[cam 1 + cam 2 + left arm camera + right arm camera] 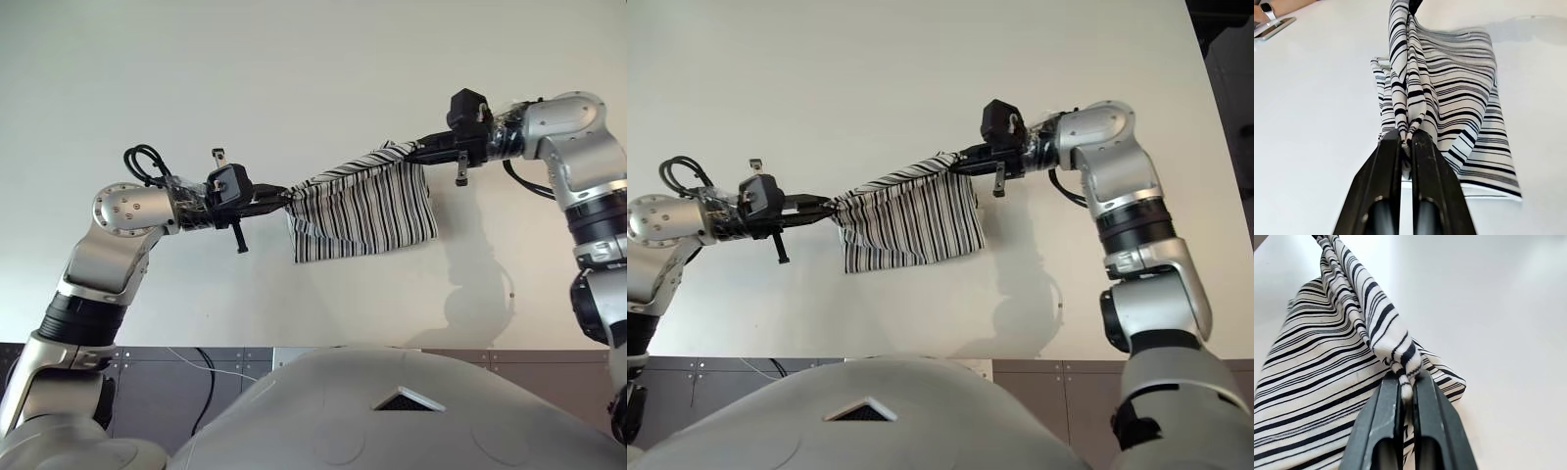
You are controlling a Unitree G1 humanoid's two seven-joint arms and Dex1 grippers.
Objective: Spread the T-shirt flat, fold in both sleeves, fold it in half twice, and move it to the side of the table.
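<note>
Note the black-and-white striped cotton T-shirt (364, 211), folded small, hanging slack over the middle of the white desk (294, 59). Observe left tool (282, 196) and right tool (419, 152) each pinched tight on a bunched top corner. Treat as light, limp, sag-prone: grip corners through all layers.

The T-shirt (362, 211) is white, crossed by thin and thick stripes in black and grey, unevenly spaced. The left gripper (282, 194) is plain glossy black; the right gripper (415, 153) is dark charcoal. The tabletop (294, 59) is plain, unpatterned off-white.
</note>
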